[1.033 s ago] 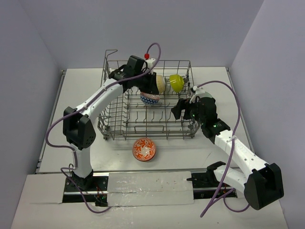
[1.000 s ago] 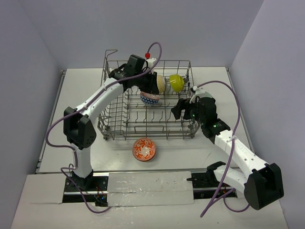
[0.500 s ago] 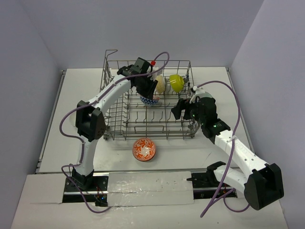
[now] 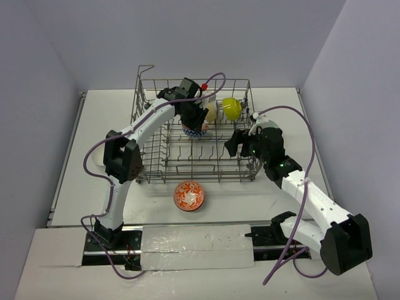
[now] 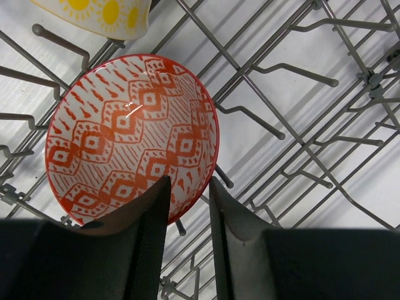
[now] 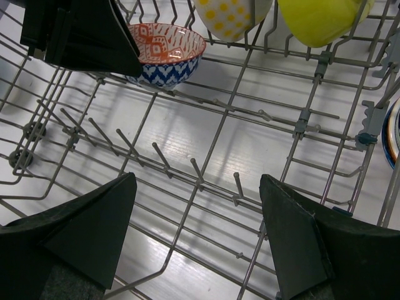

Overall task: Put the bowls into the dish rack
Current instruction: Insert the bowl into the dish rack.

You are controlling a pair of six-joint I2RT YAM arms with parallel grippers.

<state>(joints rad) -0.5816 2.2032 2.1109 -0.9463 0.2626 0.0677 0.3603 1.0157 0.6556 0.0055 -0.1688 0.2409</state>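
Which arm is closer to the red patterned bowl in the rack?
Left. The left gripper is right at the bowl, with its fingers either side of the rim. The right gripper hangs apart, open, at the rack's near right corner.

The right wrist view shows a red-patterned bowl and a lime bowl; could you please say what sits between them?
The yellow bowl sits between the red-patterned bowl and the lime bowl, as the right wrist view shows.

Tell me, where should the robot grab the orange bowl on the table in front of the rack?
Probably its rim, coming straight down from above. The orange bowl sits upright with its mouth open to the top, so one finger can slip inside and one outside the thin wall.
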